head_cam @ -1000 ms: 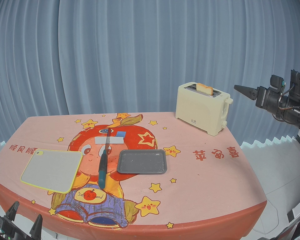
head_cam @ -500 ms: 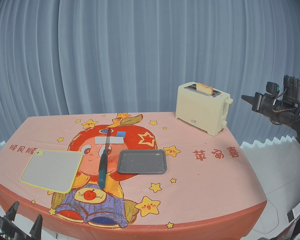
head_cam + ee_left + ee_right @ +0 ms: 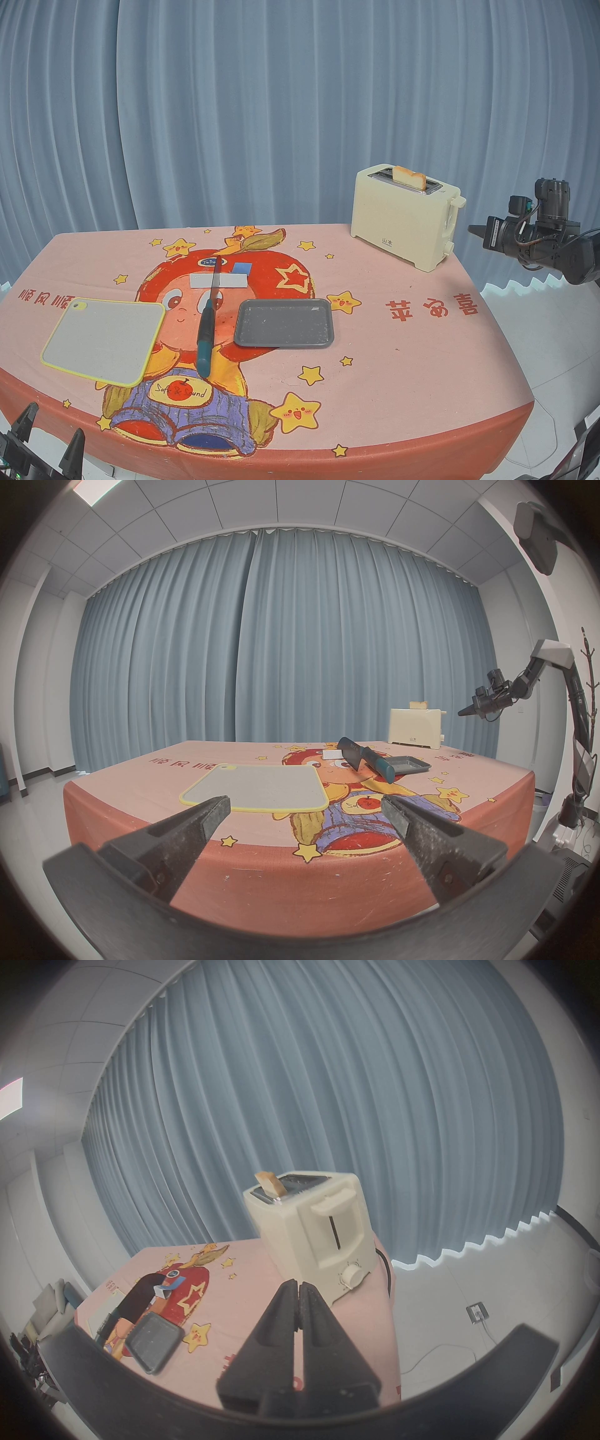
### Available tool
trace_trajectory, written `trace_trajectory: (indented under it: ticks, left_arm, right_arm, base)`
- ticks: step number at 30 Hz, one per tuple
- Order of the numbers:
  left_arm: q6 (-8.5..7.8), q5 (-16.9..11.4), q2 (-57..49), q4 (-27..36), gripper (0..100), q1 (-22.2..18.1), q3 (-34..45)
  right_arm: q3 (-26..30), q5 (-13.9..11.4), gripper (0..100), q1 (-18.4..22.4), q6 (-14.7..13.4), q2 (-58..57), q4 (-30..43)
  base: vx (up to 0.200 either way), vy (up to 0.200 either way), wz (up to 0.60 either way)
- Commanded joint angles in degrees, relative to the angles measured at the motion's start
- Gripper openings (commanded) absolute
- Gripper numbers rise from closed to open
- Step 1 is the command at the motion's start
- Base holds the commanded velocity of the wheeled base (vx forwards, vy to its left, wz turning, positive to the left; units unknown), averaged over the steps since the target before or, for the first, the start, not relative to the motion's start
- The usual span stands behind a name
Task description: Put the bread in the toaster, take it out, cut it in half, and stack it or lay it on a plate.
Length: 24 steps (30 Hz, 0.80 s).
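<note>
The bread (image 3: 409, 177) pokes from the toaster (image 3: 403, 219), far right on the cartoon tablecloth (image 3: 400, 350); right gripper (image 3: 476, 230) hangs clenched, empty, beside it; left gripper (image 3: 305, 804) gapes off the near edge; blue curtain (image 3: 250, 112) behind.

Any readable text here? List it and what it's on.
Toaster front: small dark mark, too small to read.
Tablecloth: red characters near its left and right sides, not legible.
Yellow badge on the tablecloth: "Safe & Sound".
Blue oval on the apple drawing: too small.

The toaster (image 3: 403, 215) is cream, the bread (image 3: 409, 177) golden, the tray (image 3: 284, 323) grey, the tablecloth (image 3: 400, 365) pink with cartoon stars.
</note>
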<state>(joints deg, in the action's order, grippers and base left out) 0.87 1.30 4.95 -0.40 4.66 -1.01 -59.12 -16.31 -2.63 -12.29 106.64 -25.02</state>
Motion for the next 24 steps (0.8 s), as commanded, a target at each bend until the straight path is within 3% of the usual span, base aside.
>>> trace_trajectory:
  ticks: [1,24]
  left_arm:
    - [0.01,0.0,0.0,0.0,100,0.0,1.0]
    - [0.01,0.0,0.0,0.0,100,0.0,1.0]
  right_arm:
    - [-0.8,0.0,0,0.7,0.1,4.5,0.0]
    - [-2.0,0.3,0,2.1,1.4,10.3,-0.5]
  base:
    - [0.0,0.0,0.0]
    - [0.0,0.0,0.0]
